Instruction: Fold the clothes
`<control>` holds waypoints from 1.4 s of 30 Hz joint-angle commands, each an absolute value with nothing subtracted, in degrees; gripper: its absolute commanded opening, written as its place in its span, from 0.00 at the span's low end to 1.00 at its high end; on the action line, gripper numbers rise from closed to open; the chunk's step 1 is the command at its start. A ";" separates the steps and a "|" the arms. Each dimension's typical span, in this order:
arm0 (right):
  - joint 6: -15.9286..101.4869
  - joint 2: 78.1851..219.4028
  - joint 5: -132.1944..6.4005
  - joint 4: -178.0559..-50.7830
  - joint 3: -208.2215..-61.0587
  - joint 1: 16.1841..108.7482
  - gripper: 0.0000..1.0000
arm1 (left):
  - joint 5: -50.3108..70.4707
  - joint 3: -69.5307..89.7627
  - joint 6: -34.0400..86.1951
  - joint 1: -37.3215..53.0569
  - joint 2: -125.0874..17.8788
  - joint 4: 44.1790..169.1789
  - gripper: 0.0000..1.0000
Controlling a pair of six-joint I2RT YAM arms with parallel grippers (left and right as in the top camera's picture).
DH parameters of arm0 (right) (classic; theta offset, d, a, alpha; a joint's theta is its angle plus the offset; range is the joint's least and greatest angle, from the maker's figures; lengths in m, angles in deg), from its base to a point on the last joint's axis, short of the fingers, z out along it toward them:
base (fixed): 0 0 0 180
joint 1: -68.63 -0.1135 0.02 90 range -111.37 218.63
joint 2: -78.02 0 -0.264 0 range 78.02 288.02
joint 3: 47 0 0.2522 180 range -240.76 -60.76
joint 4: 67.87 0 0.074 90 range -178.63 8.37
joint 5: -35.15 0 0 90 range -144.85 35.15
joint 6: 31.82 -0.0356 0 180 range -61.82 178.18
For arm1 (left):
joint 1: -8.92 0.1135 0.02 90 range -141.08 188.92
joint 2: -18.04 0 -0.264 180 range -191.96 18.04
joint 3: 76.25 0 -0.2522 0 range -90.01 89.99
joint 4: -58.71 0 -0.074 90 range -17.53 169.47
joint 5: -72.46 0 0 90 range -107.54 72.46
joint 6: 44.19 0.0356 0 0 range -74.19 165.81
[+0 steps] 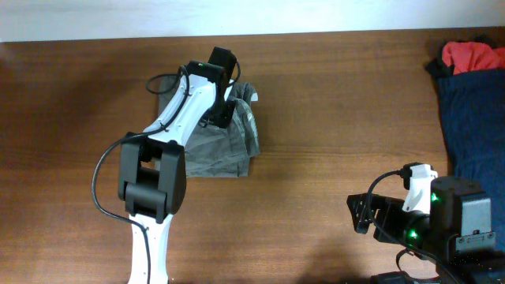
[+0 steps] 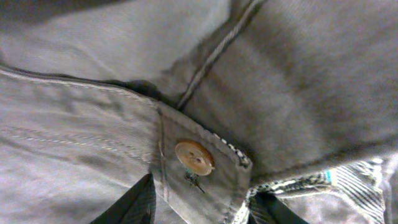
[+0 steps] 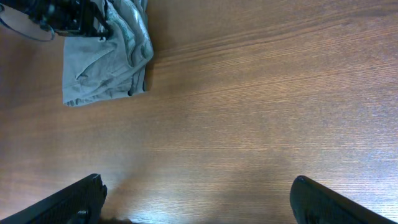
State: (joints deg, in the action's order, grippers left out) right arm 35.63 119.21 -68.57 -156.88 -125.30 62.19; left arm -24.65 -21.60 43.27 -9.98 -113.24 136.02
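- Grey shorts [image 1: 225, 142]: plain mid-grey, with paler stitching.
- Button [image 2: 194, 157] on the shorts: tan.
- Lining [image 2: 348, 186] inside the shorts: whitish with fine grey stripes.
- Navy garment [image 1: 477, 118], far right of the shorts: dark blue.
- Red garment [image 1: 472, 54], also far right of the shorts: red.
- Counter [image 1: 331, 95]: brown woodgrain.

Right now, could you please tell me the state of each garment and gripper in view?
grey shorts: roughly folded, rumpled, on the table.
navy garment: spread along the right edge.
red garment: crumpled, beside the navy one.
left gripper: straddling the shorts' waistband, grip unclear.
right gripper: open, empty.

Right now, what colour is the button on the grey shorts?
Pale tan button, clearest in the left wrist view.
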 commanded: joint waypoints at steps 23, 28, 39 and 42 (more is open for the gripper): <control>35.19 119.25 -67.65 -156.88 -125.10 61.84 0.99 | -16.43 -29.14 44.14 -10.11 -113.77 133.31 0.37; 35.19 119.25 -67.65 -156.88 -125.10 61.84 0.99 | -17.39 -29.10 44.19 -10.11 -115.84 133.46 0.37; 35.19 119.25 -67.65 -156.88 -125.10 61.84 0.99 | -24.02 -29.10 44.60 -10.09 -117.55 134.62 0.37; 35.19 119.25 -67.65 -156.88 -125.10 61.84 0.99 | -24.02 -29.12 44.60 -10.11 -117.55 134.56 0.23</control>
